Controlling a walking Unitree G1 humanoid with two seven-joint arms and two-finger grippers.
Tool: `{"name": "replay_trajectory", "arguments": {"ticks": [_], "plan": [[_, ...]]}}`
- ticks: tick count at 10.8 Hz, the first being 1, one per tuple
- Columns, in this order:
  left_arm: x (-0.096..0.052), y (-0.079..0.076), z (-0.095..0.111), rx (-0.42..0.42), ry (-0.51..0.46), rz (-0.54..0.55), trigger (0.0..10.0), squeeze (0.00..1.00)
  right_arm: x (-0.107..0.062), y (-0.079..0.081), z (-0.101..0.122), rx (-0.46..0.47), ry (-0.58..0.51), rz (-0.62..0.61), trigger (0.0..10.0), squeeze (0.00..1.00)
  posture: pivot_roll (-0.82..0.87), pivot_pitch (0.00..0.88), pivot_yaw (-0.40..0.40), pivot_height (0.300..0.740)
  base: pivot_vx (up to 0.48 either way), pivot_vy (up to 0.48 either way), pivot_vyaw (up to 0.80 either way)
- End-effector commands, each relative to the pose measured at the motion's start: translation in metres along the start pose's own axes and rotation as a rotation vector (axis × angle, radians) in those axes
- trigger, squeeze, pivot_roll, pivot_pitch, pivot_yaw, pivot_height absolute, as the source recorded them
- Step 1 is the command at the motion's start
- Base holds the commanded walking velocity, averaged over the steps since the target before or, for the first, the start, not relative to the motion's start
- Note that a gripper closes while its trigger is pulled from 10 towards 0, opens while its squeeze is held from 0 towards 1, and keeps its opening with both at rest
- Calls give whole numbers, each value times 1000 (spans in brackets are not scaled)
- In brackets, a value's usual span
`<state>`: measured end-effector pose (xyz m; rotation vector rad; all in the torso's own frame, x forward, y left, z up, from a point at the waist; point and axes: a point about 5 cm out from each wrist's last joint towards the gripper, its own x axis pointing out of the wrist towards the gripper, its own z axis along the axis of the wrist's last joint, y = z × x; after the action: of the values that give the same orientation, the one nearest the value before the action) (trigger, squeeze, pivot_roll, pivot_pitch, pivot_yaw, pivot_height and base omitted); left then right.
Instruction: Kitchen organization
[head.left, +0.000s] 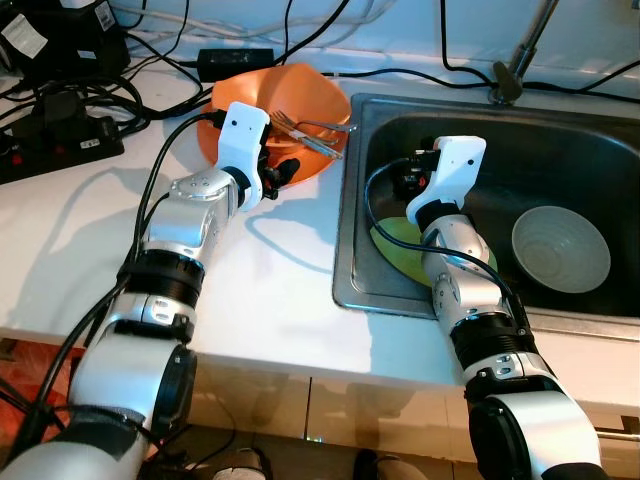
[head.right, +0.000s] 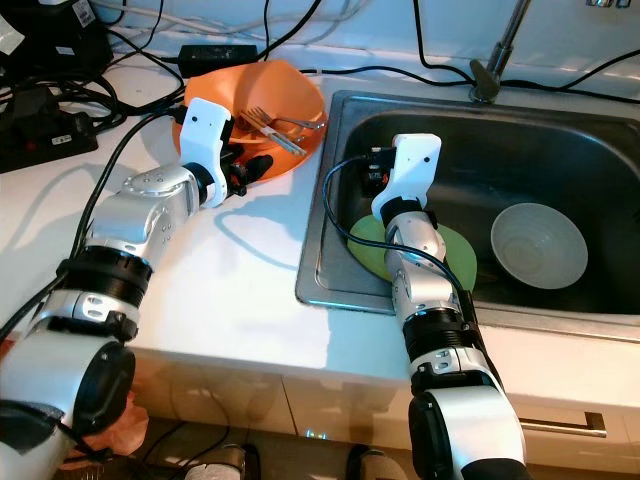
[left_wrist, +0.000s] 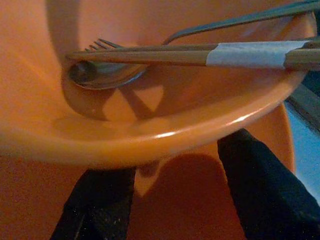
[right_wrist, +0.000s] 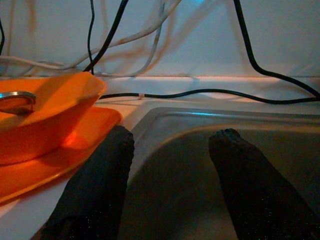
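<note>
glossy orange plastic bowl (head.left: 300, 100), brushed steel sink (head.left: 470, 125)

Home kitchen: steel sink (head.left: 350, 200), tap (head.left: 520, 55), white counter (head.left: 270, 290).

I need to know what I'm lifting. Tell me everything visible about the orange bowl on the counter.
The orange bowl looks like glossy plastic, wide and shallow, and rests on a flat orange plate on the white counter beside the steel sink. A metal fork, a spoon and taped wooden chopsticks lie inside. The left gripper, open, is at its near rim.
</note>
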<state>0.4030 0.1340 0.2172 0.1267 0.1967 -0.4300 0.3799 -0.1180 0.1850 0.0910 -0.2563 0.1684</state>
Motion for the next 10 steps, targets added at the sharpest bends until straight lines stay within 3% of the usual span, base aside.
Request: {"name": "replay_trajectory", "arguments": {"ticks": [1, 3, 6, 10], "plan": [[1, 0, -14, 8, 86, -19, 10000, 0, -5, -3, -8, 11, 24, -19, 10000, 0, 114, 129, 18, 740, 0, 0, 0], [-4, 5, -31, -30, 168, -28, 10000, 0, -5, -4, -8, 11, 24, -20, 10000, 0, 123, 133, 21, 740, 0, 0, 0], [-26, 8, -51, -43, 246, -40, 10000, 0, -7, -2, -11, 13, 34, -10, 10000, 0, 147, 135, 19, 740, 0, 0, 0], [-64, 3, -39, -9, 234, -47, 10000, 0, -7, 2, -13, 19, 41, 5, 10000, 0, 179, 126, 21, 740, 0, 0, 0]]}}
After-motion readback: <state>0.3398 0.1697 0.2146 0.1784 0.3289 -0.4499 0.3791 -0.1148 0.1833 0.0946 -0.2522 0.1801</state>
